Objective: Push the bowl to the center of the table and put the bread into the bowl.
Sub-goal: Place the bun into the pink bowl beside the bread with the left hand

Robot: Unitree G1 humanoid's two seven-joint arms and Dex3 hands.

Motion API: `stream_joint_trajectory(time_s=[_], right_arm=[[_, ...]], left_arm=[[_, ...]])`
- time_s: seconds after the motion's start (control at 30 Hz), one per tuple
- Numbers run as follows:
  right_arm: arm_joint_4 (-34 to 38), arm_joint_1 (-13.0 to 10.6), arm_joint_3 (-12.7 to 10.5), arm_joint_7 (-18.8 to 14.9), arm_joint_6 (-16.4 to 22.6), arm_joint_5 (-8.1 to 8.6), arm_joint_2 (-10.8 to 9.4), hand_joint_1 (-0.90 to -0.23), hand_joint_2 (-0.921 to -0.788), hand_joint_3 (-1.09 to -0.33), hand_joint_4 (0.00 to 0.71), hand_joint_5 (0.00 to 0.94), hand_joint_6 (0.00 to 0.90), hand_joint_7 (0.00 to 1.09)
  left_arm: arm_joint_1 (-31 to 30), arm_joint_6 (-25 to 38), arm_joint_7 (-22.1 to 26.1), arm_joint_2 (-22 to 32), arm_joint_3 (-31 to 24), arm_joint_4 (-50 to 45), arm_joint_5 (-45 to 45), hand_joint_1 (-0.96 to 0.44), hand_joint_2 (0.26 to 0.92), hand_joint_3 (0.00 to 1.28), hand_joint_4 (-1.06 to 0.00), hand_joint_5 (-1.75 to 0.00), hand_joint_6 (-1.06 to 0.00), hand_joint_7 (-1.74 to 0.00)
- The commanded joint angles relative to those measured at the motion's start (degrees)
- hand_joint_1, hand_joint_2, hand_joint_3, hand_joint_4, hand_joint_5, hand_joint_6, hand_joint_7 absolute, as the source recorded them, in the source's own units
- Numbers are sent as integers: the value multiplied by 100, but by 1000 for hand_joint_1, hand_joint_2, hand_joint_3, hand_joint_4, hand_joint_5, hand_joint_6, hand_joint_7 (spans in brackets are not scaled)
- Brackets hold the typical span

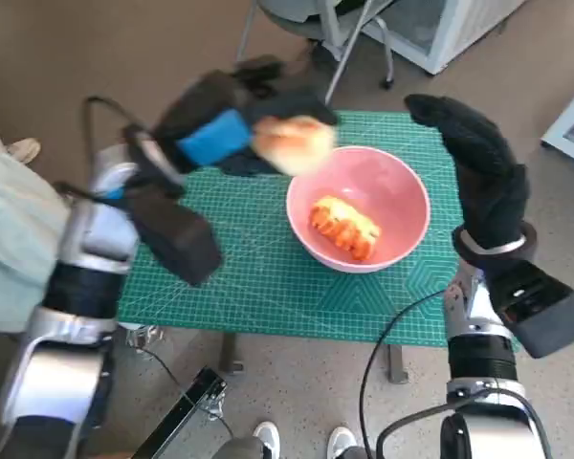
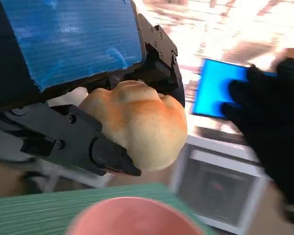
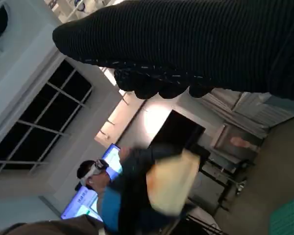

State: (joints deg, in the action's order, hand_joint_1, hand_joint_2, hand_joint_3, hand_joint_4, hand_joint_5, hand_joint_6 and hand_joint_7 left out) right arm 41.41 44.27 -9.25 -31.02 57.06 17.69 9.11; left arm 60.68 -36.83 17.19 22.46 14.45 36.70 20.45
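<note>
One pale golden bread roll (image 1: 293, 143) is clamped in the fingers of the blue-taped black left hand (image 1: 220, 129), held above the green cutting mat (image 1: 258, 277) just left of the far rim of the pink plastic bowl (image 1: 402, 206). An orange pastry (image 1: 345, 228) already lies in the bowl. The roll looks light, soft and crushable; grip its sides gently. The gloved right hand (image 1: 478, 158) hovers right of the bowl, fingers together, holding nothing.

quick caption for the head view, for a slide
Left hand holds a bread roll above the rim of the pink bowl, which already contains one bread piece.
</note>
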Motion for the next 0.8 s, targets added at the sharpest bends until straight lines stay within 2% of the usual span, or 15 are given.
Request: stream_joint_trajectory(time_s=[0.03,0.07,0.1,0.13,0.17,0.23,0.3,0.47,0.8], right_arm=[[82,-54,-1,15,12,-57,11,-529,-921,-653,348,2,23,799],[90,-54,-4,10,15,-53,15,-530,-921,-653,348,2,23,800],[91,-58,-8,4,14,-46,22,-531,-921,-653,348,2,23,800],[91,-61,-10,0,13,-41,27,-532,-921,-653,348,2,23,801],[89,-67,-15,-6,10,-33,36,-533,-921,-653,348,2,22,801],[81,-76,-22,-14,4,-23,52,-534,-921,-653,348,2,21,801],[64,-86,-27,-18,-8,-13,69,-537,-921,-652,346,1,20,801],[0,-122,-42,-7,-34,-4,105,-540,-921,-650,345,0,20,801],[-157,-197,-58,55,-96,-6,146,-534,-921,-653,341,0,19,799]], left_arm=[[310,-255,-260,-363,240,894,259,0,920,86,-573,-1285,-702,-1098],[349,-278,-241,-428,274,1057,263,-1,920,154,-511,-1344,-608,-1196],[343,-107,-41,-490,358,1129,277,-1,920,180,-486,-1367,-572,-1234],[344,8,99,-530,417,1187,291,-9,895,201,-373,-1152,-439,-1120],[382,347,394,-557,522,1164,345,-22,863,188,-254,-761,-302,-881],[477,888,867,-605,666,1107,404,-28,822,156,-130,-389,-154,-569],[522,1243,1176,-655,734,1019,403,-53,790,124,-53,-159,-63,-349],[428,1338,1214,-729,742,876,403,-133,769,91,-8,-26,-41,-245],[227,601,421,-819,377,1057,96,-219,806,69,1,0,-72,-247]])
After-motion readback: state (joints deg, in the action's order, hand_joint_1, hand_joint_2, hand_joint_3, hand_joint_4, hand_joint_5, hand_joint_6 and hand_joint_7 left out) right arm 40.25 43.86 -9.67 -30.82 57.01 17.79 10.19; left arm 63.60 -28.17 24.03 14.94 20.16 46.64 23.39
